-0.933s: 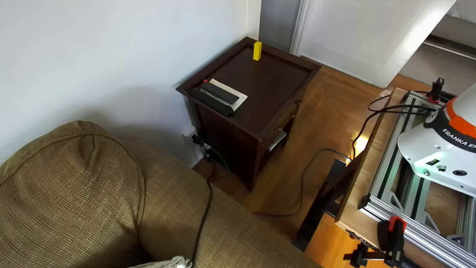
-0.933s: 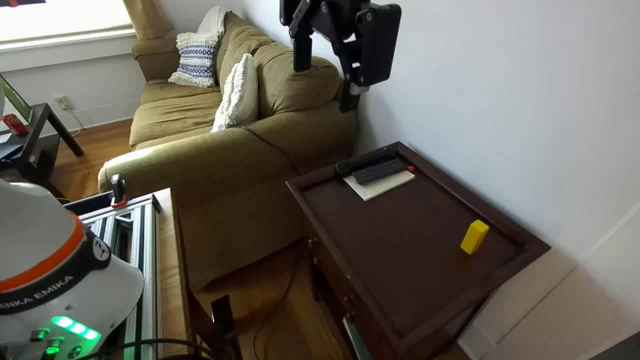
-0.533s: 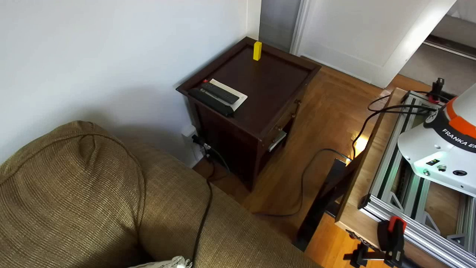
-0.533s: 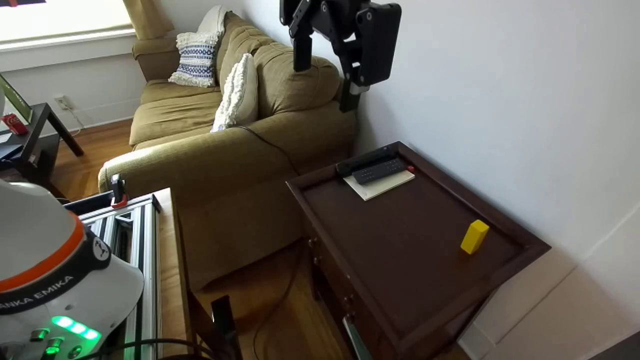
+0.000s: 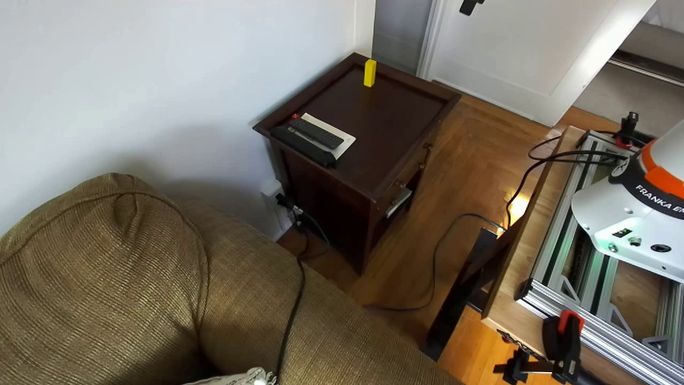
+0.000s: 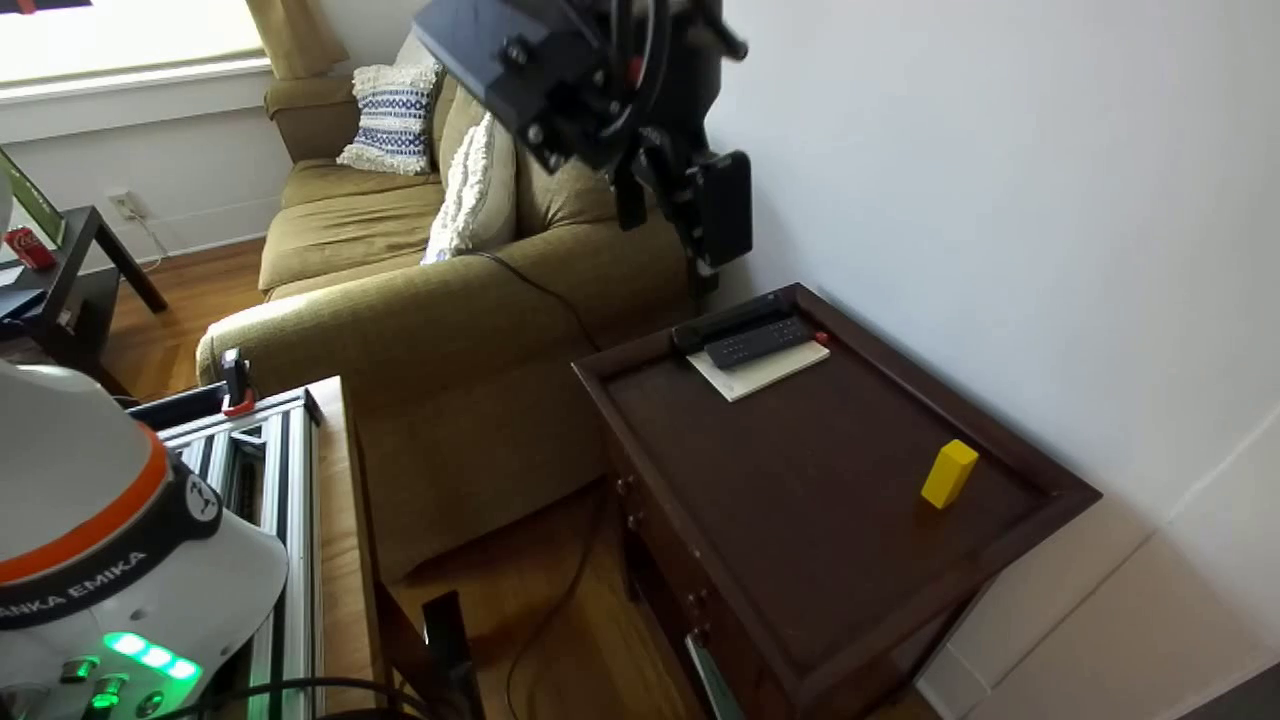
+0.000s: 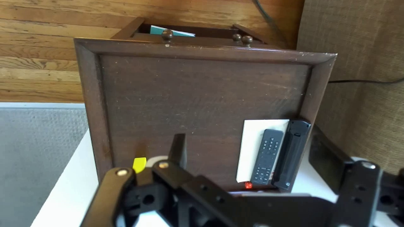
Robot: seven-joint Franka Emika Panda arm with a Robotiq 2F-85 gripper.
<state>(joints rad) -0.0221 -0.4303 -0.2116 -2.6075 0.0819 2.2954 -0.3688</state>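
My gripper (image 7: 252, 153) is open and empty, its fingers wide apart above the dark wooden cabinet (image 7: 195, 104). In an exterior view the gripper (image 6: 668, 245) hangs above the cabinet's sofa-side end. In the wrist view, a dark remote (image 7: 267, 157) lies on a white pad (image 7: 247, 148), beside a long black case (image 7: 292, 154) along the rim. A small red cube (image 7: 248, 185) is at the pad's end. A yellow block (image 6: 949, 474) stands upright near the cabinet's opposite end; it also shows in the wrist view (image 7: 139, 164), partly hidden by the gripper.
A brown sofa (image 6: 450, 290) stands beside the cabinet, and a white wall (image 6: 1000, 200) runs behind it. The robot base sits on a wooden table (image 5: 526, 235). A black cable (image 5: 435, 267) crosses the floor. A white door (image 5: 513, 53) is beyond the cabinet.
The gripper has moved lower and turned in an exterior view, with more of the wrist showing. A black part of it now shows at another view's top edge. The things on the cabinet have not moved.
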